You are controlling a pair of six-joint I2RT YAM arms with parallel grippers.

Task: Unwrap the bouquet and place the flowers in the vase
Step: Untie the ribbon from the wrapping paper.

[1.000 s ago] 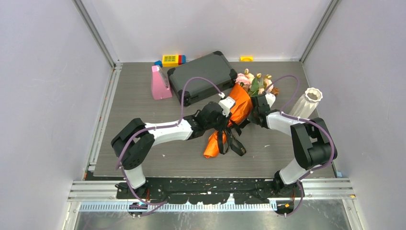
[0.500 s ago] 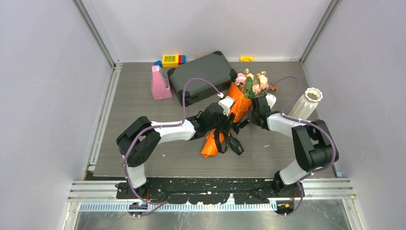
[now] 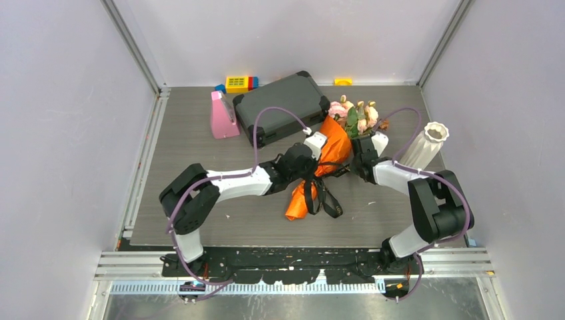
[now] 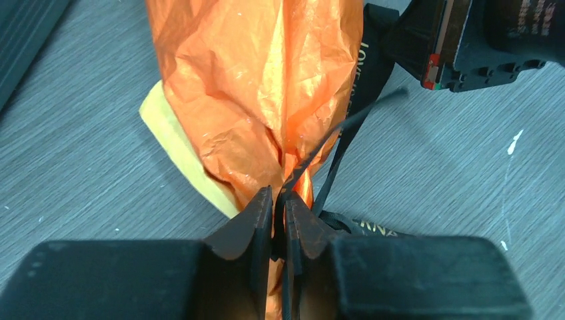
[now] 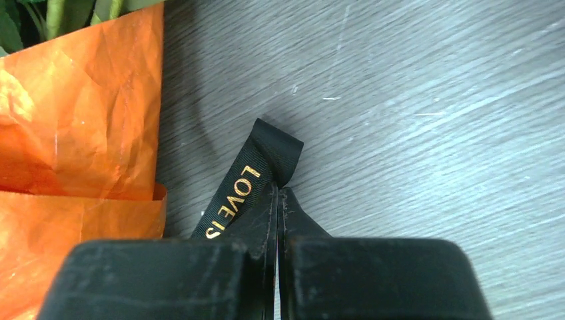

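Top external view: left arm [image 3: 233, 181] and right arm [image 3: 400, 175] bend inward to one bouquet [image 3: 334, 148]; left tool [image 4: 280, 197] and right tool [image 5: 278, 195] each clamp its black ribbon [image 5: 250, 175]; one vase [image 3: 426, 143] at right.

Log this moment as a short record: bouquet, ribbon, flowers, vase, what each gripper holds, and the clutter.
bouquet: orange paper cone lying on the table, still wrapped
ribbon: black with gold lettering, cinching the cone's neck
flowers: pink roses at the wide end, still in the paper
vase: white, standing right of the bouquet, no flowers in it
left gripper: shut on a thin ribbon strand at the neck
right gripper: shut on a ribbon loop beside the paper
clutter: dark case, pink wedge, far side
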